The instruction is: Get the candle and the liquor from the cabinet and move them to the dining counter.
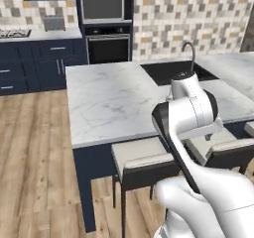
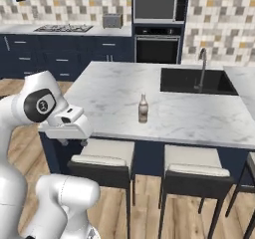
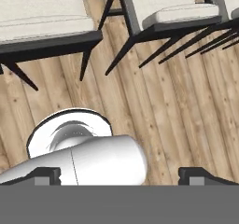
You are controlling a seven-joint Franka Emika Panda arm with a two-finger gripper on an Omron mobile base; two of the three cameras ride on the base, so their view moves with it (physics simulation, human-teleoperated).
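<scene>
Dining counter (image 2: 209, 118) holds liquor (image 2: 143, 108); arm folded low, pincer (image 3: 119, 174) spread, empty.

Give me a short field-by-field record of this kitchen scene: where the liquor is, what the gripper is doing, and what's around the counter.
liquor: bottle standing upright on the dining counter, apart from the sink
gripper: open, empty, pointing down at the wooden floor
sink: black basin with curved faucet, set in the counter
stools: cushioned seats tucked under the counter's near edge
background: oven with microwave above it
</scene>
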